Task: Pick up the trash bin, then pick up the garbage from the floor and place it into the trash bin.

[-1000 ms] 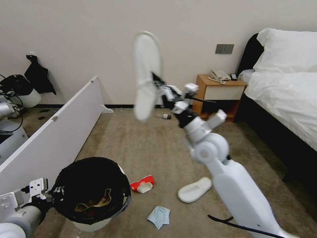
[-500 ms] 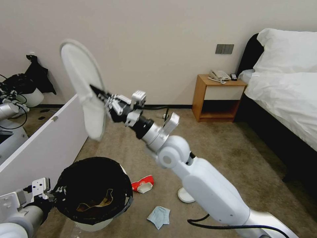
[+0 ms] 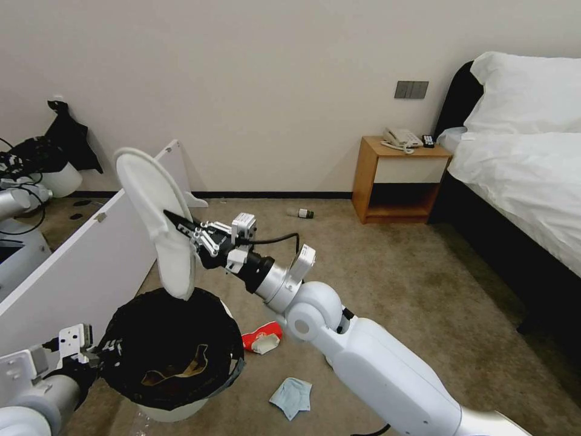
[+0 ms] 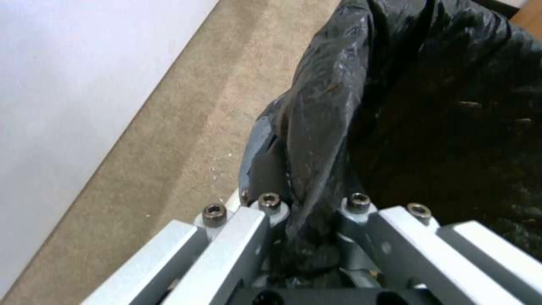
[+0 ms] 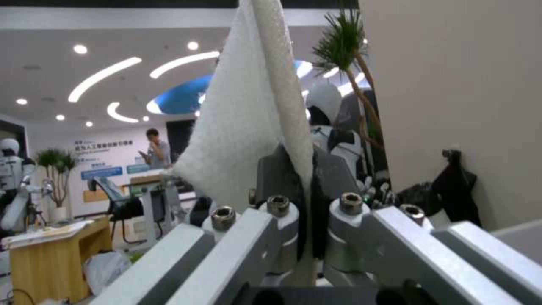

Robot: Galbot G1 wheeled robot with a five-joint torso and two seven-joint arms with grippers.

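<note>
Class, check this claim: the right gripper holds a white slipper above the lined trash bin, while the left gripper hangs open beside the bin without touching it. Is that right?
Not quite. The left gripper is not open and apart: it is shut on the black-bagged rim of the trash bin, as the left wrist view shows. The rest stands: the right gripper holds the white slipper above the bin.

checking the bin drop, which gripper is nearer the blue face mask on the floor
Left. The left gripper grips the bin rim low, across the bin from the face mask. The right gripper holds a slipper raised above the bin.
</note>
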